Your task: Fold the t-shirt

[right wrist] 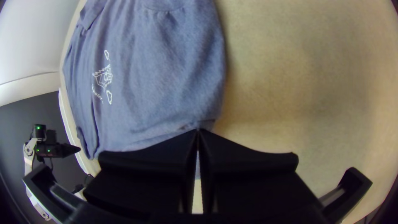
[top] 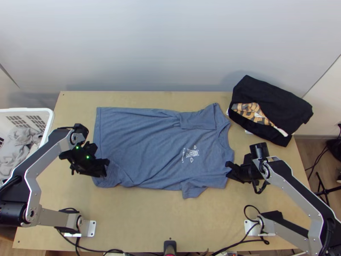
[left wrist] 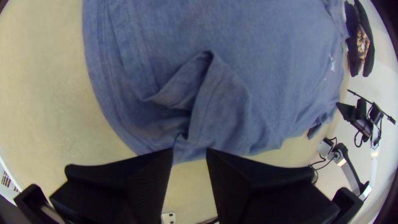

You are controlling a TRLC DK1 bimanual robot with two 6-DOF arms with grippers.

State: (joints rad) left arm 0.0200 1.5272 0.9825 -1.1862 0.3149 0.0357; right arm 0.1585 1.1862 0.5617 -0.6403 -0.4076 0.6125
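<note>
The left gripper [top: 106, 167] is open, its two fingers parted over the lower corner of the t-shirt [top: 149, 145], with a strip of cloth showing between the tips in the left wrist view. Taking the shirt's middle as the clock's centre and twelve as the table's far side, that claw sits at eight. The right gripper [top: 229, 171], at four, is closed on the shirt near the shoulder, between collar and near sleeve.

The shirt lies spread on the table [top: 170, 222], hem toward nine, collar [top: 221, 138] toward three, its white print [top: 192, 153] facing up. The near sleeve [top: 194, 187] points to five, and the far sleeve [top: 198, 120] lies at two. The cloth by the left claw is rumpled, with a raised fold [left wrist: 219, 99] near the hem.

Farther out at two, a black cloth bundle [top: 273, 100] sits at the table's corner, a tan patterned piece [top: 251, 112] showing in it. Toward nine, at the table's side, a white basket [top: 25, 110] holds grey cloth [top: 19, 138].
</note>
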